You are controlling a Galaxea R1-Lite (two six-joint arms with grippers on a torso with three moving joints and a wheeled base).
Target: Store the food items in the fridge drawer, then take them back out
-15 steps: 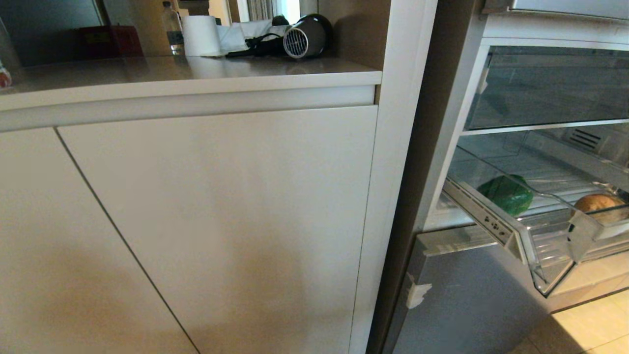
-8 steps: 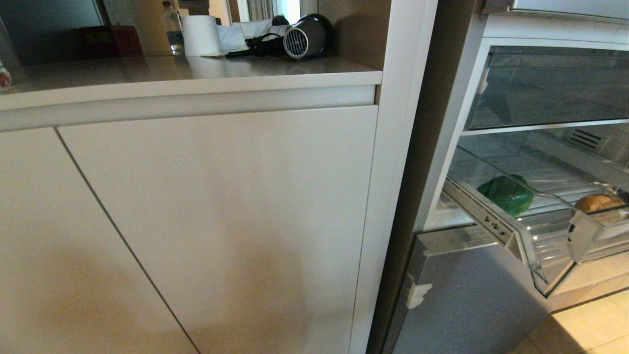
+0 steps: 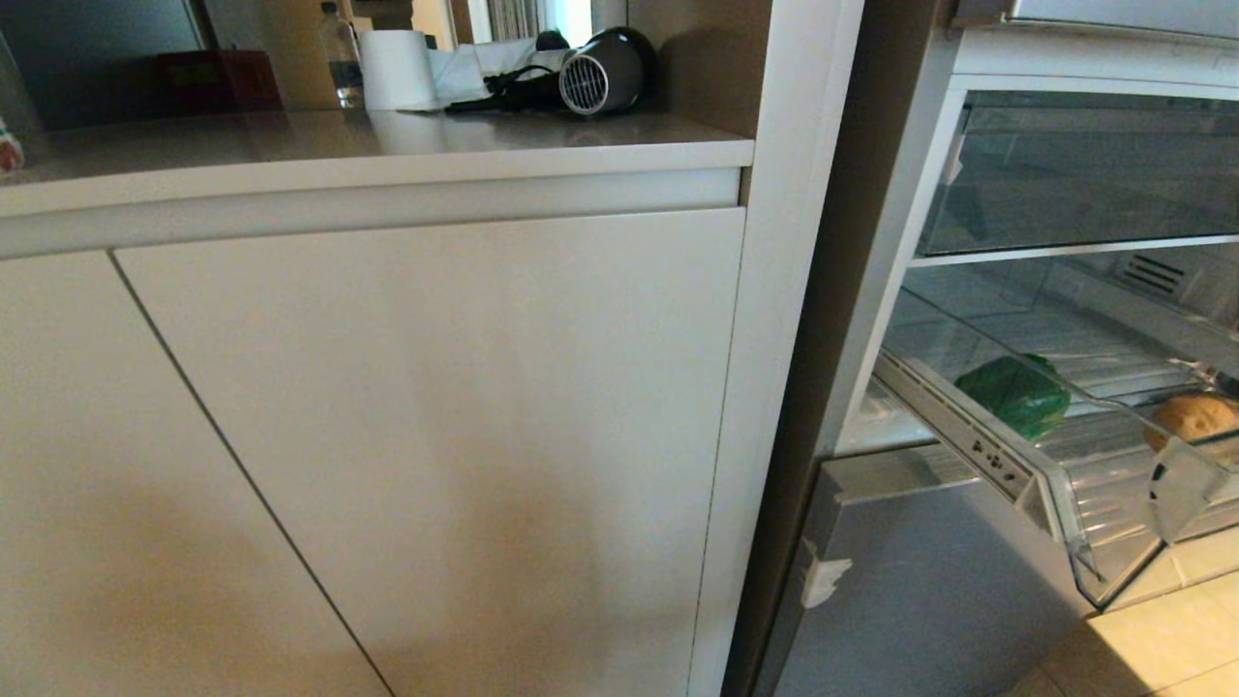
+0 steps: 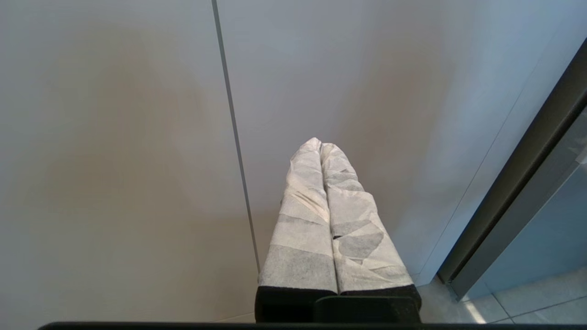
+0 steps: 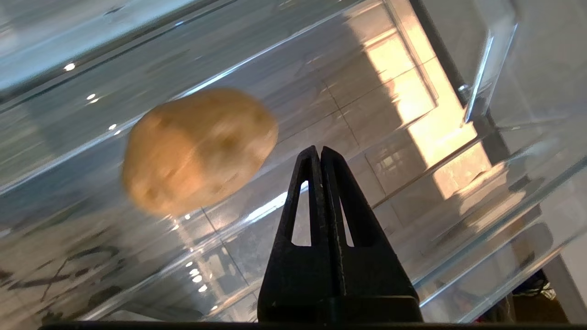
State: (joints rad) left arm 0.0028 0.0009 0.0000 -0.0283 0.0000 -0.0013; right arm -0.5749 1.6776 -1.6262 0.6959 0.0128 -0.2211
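Note:
The fridge drawer, a clear ribbed bin on white rails, stands pulled out at the right of the head view. A dark-green bell pepper lies at its left end. A tan potato lies toward its right end. In the right wrist view my right gripper is shut with nothing between its fingers. It points at the drawer's clear plastic, just beside the potato. My left gripper, wrapped in white, is shut and empty in front of the white cabinet doors. Neither arm shows in the head view.
On the white counter stand a grey hair dryer, a white paper roll and a water bottle. A flat-fronted clear drawer sits above the open one. A silver-grey fridge door lies below it.
The fridge drawer has slid further out, toward the lower right of the head view. The pepper and potato went with it. The cabinet and counter have stayed put.

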